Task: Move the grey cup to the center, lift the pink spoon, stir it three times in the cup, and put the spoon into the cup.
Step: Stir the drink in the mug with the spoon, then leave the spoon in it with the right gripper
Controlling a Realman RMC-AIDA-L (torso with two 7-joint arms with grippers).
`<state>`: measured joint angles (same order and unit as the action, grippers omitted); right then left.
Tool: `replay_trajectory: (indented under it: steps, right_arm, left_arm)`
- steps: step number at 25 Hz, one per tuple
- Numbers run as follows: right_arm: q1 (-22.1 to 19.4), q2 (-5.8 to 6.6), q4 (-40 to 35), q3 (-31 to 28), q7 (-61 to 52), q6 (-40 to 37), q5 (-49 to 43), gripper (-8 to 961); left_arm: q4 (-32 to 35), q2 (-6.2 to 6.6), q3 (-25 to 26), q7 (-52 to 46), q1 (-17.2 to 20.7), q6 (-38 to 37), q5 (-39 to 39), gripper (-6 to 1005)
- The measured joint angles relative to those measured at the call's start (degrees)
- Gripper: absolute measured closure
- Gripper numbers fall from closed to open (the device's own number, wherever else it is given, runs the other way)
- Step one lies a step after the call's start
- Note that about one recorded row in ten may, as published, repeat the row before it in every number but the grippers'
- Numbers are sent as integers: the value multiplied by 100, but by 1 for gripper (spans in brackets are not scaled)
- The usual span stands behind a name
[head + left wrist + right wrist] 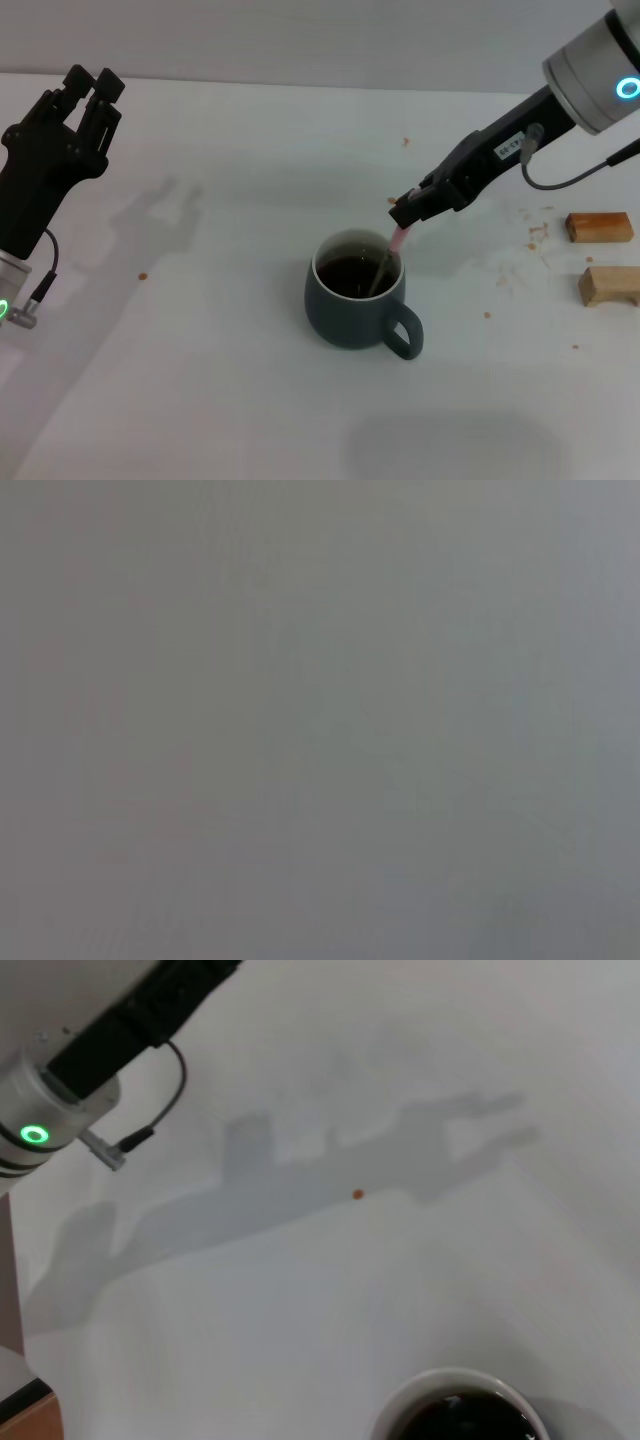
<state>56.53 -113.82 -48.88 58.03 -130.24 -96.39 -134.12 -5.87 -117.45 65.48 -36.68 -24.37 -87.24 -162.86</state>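
Right gripper (405, 212) pinches pink spoon (389, 253), its bowl in the grey cup (355, 303) mid-table.
I risk slopping liquid if stirring drags the rim; left gripper (88, 88) parked far left, fingers apart, empty.

- One grey cup (357, 305), centre of frame
- One pink spoon (392, 250), in cup
- Two wooden blocks (599, 227) (611, 285), right edge
- Two grippers: left gripper (90, 85), right gripper (404, 212)

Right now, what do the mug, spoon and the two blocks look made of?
Mug: likely glazed ceramic, smooth blue-grey outside, pale inner wall. Spoon, held by the right gripper: pink handle, maybe plastic; lower end sits in the dark liquid, material unclear. Blocks: tan, matte, probably bare wood.
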Motion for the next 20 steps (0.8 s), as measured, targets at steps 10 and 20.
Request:
replay_trajectory:
  steps: [10,20]
  right_arm:
    - [70,-33,47,-57,-14,366,14,851]
    - [262,-141,133,-1,-17,578,0,851]
  left_arm:
    - [-11,-5,0,-13,5,-4,-9,616]
    - [-11,8,0,-30,65,-49,-8,613]
